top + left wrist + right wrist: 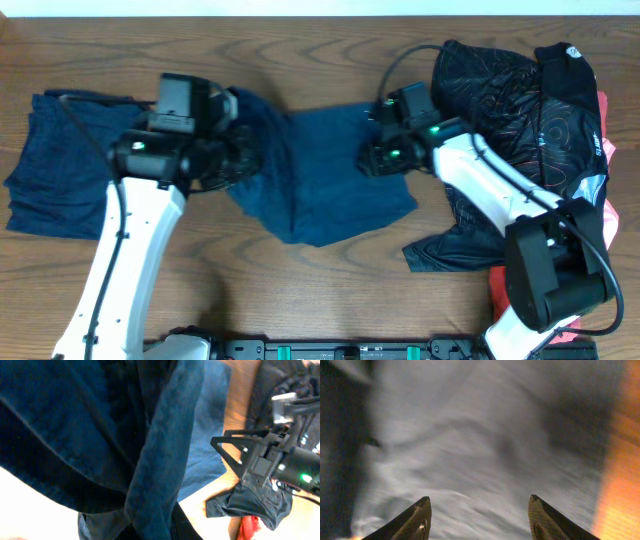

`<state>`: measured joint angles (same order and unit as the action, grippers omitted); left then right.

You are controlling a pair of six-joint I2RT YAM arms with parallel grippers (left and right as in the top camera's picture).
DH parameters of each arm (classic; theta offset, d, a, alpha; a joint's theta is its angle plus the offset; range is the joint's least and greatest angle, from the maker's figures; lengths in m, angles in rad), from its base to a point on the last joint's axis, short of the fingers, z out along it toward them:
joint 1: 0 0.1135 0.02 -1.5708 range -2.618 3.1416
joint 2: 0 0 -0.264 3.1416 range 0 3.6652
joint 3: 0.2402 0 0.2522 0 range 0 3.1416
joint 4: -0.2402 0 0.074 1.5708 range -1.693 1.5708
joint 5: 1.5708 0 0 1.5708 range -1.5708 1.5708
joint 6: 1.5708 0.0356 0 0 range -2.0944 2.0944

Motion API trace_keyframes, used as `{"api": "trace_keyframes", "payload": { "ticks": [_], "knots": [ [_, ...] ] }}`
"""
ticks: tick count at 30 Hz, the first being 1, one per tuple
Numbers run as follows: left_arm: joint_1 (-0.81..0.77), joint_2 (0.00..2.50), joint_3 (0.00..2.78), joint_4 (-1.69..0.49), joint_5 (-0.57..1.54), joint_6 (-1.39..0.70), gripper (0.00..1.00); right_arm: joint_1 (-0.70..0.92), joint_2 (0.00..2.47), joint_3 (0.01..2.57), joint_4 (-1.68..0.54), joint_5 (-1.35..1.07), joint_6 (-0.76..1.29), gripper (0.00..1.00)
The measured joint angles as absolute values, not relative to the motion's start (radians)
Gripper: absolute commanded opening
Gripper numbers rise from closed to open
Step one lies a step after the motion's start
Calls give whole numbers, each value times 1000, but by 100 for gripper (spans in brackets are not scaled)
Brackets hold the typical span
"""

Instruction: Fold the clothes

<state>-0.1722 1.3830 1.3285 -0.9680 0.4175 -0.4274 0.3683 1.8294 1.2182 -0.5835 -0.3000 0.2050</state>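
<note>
A dark blue garment (335,190) lies partly spread at the table's middle. Its left part is bunched and lifted at my left gripper (238,150). In the left wrist view the blue cloth (160,460) drapes over the fingers and hides them, and the gripper looks shut on it. My right gripper (372,158) is open over the garment's right upper edge. In the right wrist view its two fingertips (480,510) stand wide apart just above blurred cloth (485,435), with nothing between them. The right gripper also shows in the left wrist view (242,457).
A pile of folded blue clothes (50,160) lies at the far left. A black patterned garment (520,100) is heaped at the right, with a red piece (498,290) beneath it near the front right. Bare wood lies in front of the blue garment.
</note>
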Motion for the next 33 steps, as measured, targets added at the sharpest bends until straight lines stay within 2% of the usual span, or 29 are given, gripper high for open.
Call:
{"api": "trace_keyframes", "payload": {
  "ticks": [4,12,14,16,18,19,22,26,33],
  "knots": [
    [-278,1437,1328,-867,418,-474,6,298,1835,1216,-685,-204,191,62],
    [-498,1650,1328,-540,421,-610,9,183,1833,1215,-743,-107,186,68],
    [-544,1700,1328,-440,421,-645,16,159,1825,1214,-748,-93,187,69],
    [-588,1753,1329,-315,421,-680,31,140,1806,1213,-753,-83,187,69],
    [-630,1797,1330,-202,422,-718,51,125,1775,1213,-760,-73,187,70],
    [-650,1814,1330,-154,423,-733,56,119,1757,1213,-765,-67,187,71],
    [-694,1835,1330,-54,428,-760,58,109,1713,1214,-776,-44,191,72],
    [-702,1836,1330,-27,439,-759,58,93,1684,1214,-798,-7,192,72],
    [-562,1836,1331,-149,398,-704,62,80,1663,1214,-808,-71,141,70]
  ]
}}
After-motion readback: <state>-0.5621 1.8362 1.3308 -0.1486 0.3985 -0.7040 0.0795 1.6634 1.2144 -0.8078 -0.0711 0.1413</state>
